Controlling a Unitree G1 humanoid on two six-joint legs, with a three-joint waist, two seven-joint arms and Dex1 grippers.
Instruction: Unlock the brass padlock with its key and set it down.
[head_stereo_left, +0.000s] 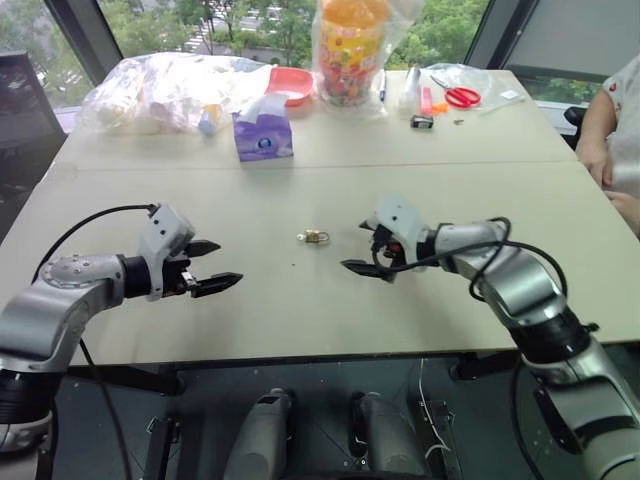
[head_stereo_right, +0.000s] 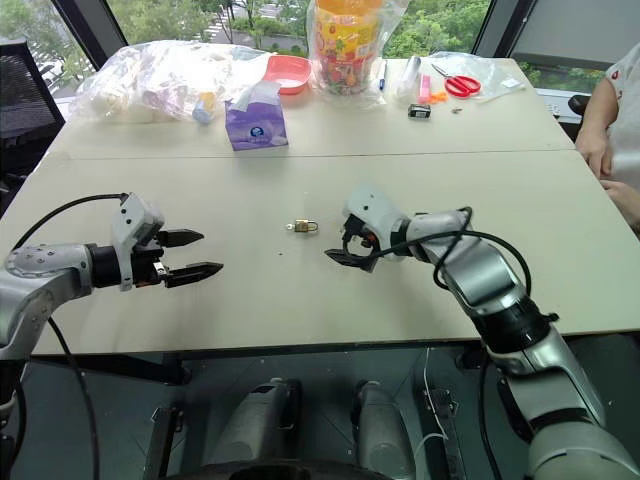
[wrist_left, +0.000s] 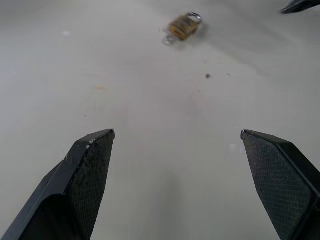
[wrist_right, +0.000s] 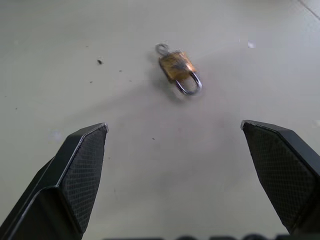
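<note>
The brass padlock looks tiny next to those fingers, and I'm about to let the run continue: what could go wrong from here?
1. The brass padlock lies flat on the table; either open gripper, left or right, may push it away rather than pinch it.
2. The key seems to sit in the lock; a clumsy grasp might knock it out.

Pale table (head_stereo_left: 300, 330) before daylit windows (head_stereo_left: 250, 20), probably trees outside.

Far beyond your jaws, along the table's (head_stereo_left: 300, 310) back edge: clear plastic bags (head_stereo_left: 165, 90), a purple tissue pack (head_stereo_left: 263, 135), a red bowl (head_stereo_left: 292, 83), an orange-capped snack jar (head_stereo_left: 350, 45), red-handled scissors (head_stereo_left: 460, 96). A person's arm (head_stereo_left: 600, 135) rests at the table's edge, well outside your right jaws.
</note>
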